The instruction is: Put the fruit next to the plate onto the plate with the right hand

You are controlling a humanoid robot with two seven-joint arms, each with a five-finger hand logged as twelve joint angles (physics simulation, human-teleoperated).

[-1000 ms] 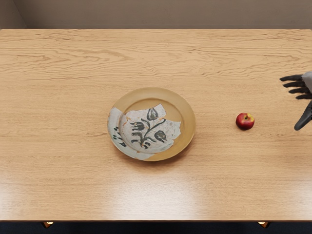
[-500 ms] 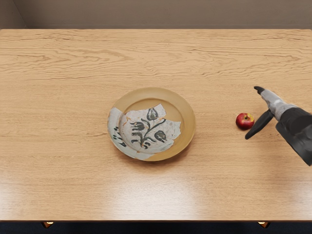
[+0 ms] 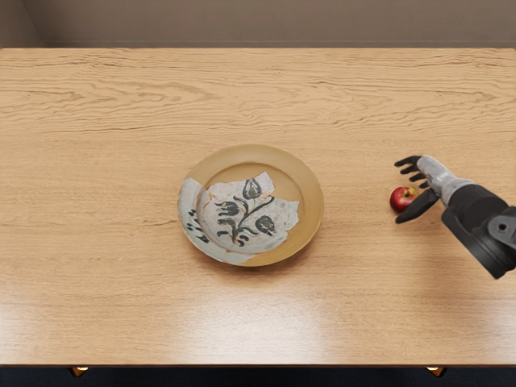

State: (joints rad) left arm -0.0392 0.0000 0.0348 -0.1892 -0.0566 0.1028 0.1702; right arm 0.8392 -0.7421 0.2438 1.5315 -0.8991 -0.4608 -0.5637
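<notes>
Apple is lying at the frame's right, near the plate, so we are holding our right hand spread wide around it, ready for grabbing.

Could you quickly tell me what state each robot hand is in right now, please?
Left robot hand: not in view.
Right robot hand: open, fingers spread at the apple, holding nothing yet.

Right hand: I brought it in from the right edge of view to the apple. Fingers arrived spread above the fruit, thumb below, not clasped.
</notes>
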